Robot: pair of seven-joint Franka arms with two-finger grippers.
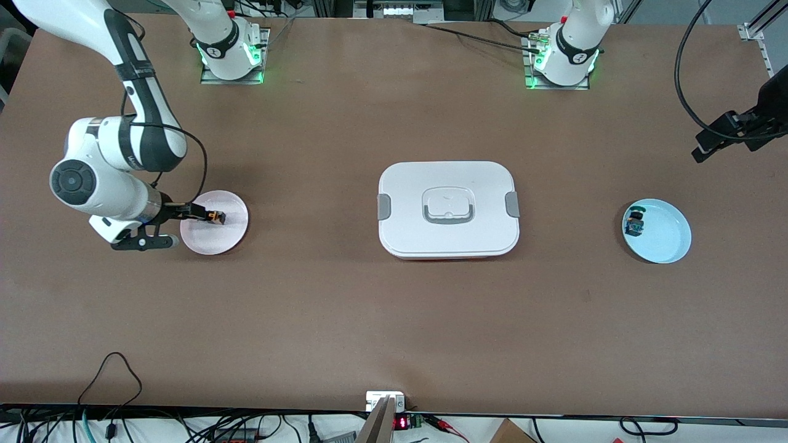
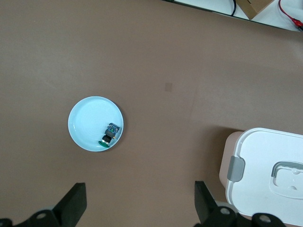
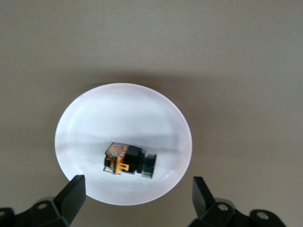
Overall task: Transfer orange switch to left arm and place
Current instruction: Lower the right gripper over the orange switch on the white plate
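Orange switch (image 3: pixel 129 161) on pink plate (image 3: pixel 94 118), under open right gripper (image 3: pixel 137 198).

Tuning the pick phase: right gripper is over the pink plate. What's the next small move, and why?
Probably lower the right gripper straight down around the orange switch. Its fingers are open and the switch lies untouched on the pink plate, roughly between them. The left gripper waits, open, above the table near the blue plate.

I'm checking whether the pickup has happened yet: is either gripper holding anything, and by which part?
Nothing is held. The right gripper is open over the pink plate where the orange switch lies; the left gripper is open.
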